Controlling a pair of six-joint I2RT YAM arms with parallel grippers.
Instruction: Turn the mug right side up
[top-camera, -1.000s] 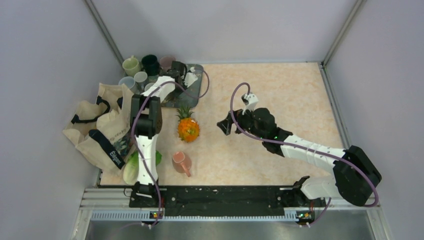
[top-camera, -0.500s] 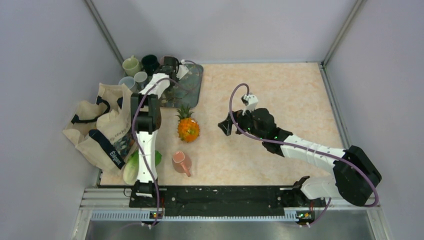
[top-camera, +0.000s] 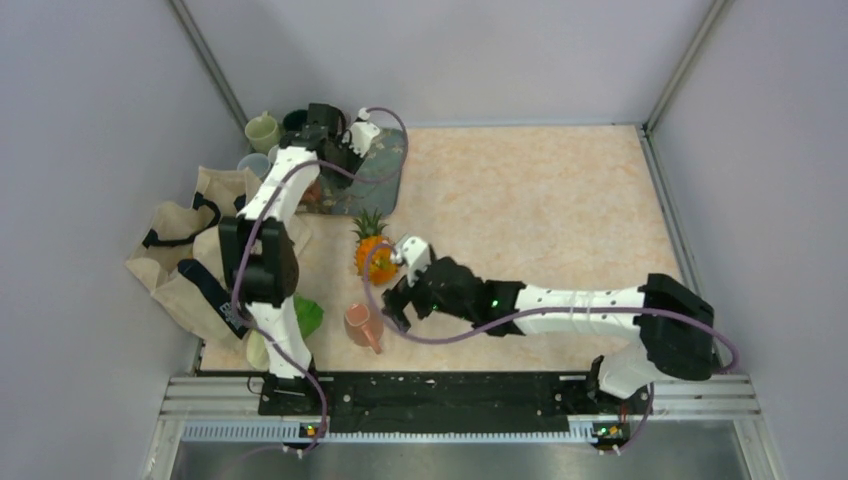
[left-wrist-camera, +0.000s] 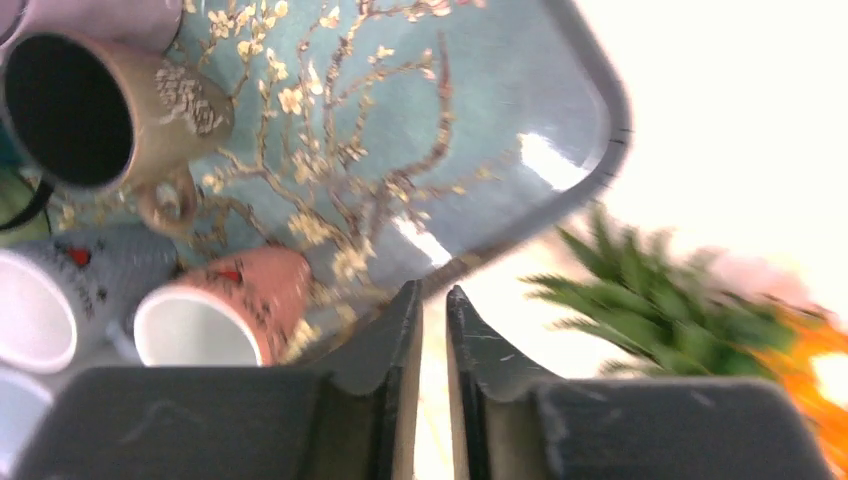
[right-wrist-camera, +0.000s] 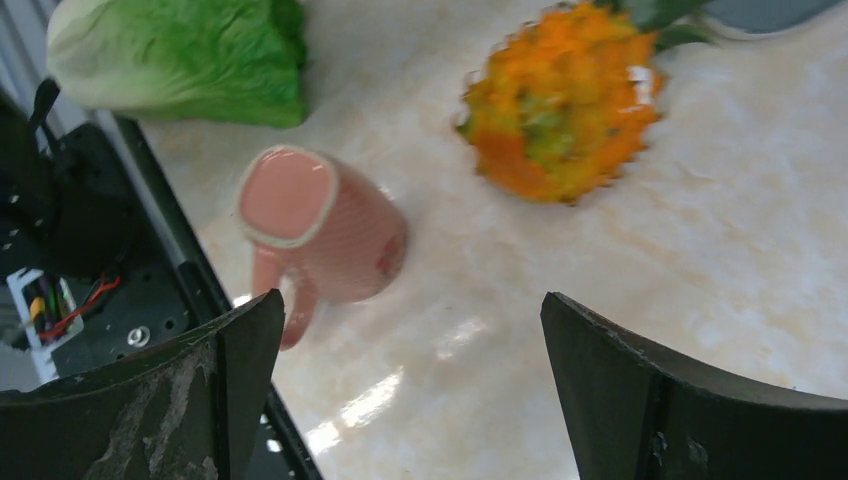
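Worktop (top-camera: 560, 200): beige, grey-walled.
Right arm (top-camera: 560, 298): stretched left, jaws spread wide above upside-down mug (right-wrist-camera: 325, 235).
Left arm (top-camera: 285, 185): over far tray (left-wrist-camera: 560, 100), jaws barely parted.

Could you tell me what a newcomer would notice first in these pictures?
A bright orange pineapple left of centre stands out first. Near the front edge, a pink mug sits upside down, the right gripper beside it, jaws wide open. A flowered tray of mugs lies back left.

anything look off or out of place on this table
The pink mug stands upside down, closed base up, alone near the table's front edge by the lettuce, far from the other mugs gathered at the floral tray.
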